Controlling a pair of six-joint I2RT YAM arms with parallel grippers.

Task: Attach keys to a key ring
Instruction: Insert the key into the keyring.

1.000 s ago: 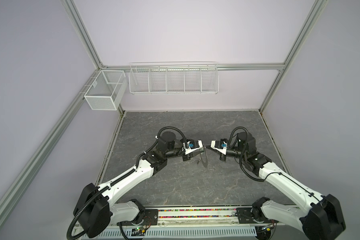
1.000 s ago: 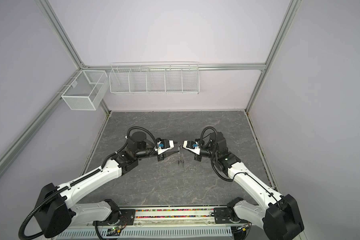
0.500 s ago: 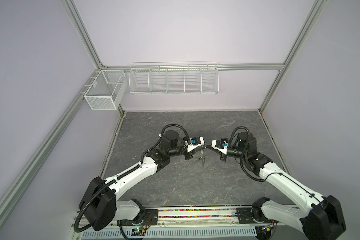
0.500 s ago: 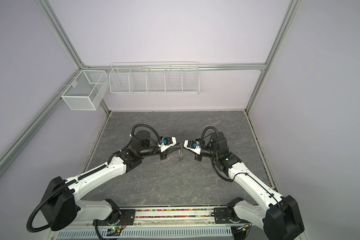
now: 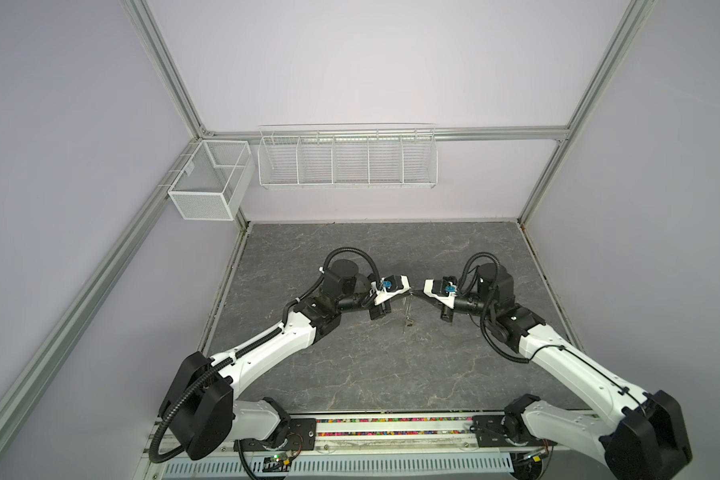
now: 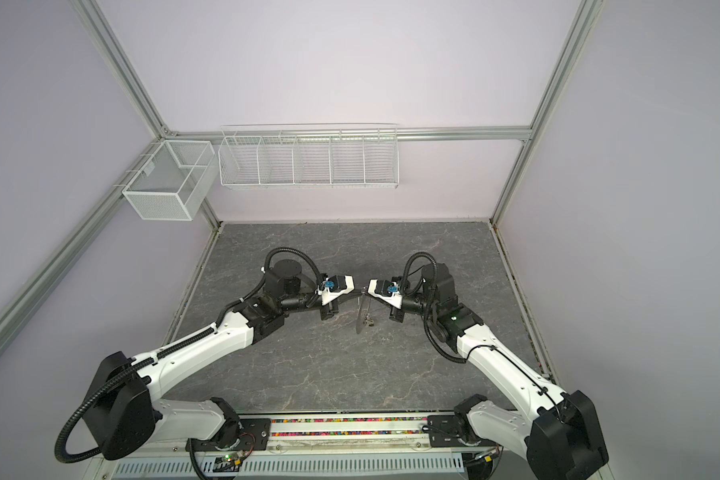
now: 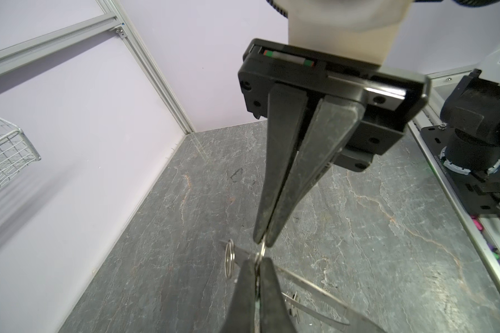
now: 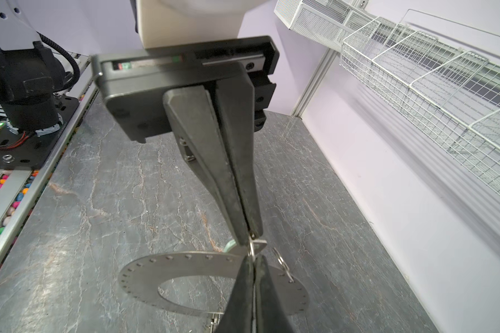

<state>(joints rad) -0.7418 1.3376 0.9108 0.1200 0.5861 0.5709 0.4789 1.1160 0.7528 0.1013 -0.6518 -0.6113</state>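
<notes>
The key ring (image 8: 185,263), a flat grey disc with a wide hole, hangs on edge above the table in both top views (image 5: 408,312) (image 6: 361,314). My two grippers meet tip to tip at its upper rim. My right gripper (image 8: 253,258) (image 5: 413,294) is shut on the rim beside a small wire loop (image 8: 252,248). My left gripper (image 7: 257,260) (image 5: 407,293) is shut on that loop's key, whose pale green tag (image 8: 230,245) peeks out beside its fingertips. A second loop (image 7: 229,261) stands on the rim nearby. Another small silvery key (image 6: 369,321) dangles from the disc's lower part.
A white wire rack (image 5: 347,158) hangs on the back wall and a mesh box (image 5: 208,183) on the left wall, well above the dark stone-patterned tabletop (image 5: 350,365). The arms' base rail (image 5: 391,428) runs along the front edge.
My left arm reached rightward to the key ring's top and its jaws closed there. The right arm stayed put and the hanging disc turned.
</notes>
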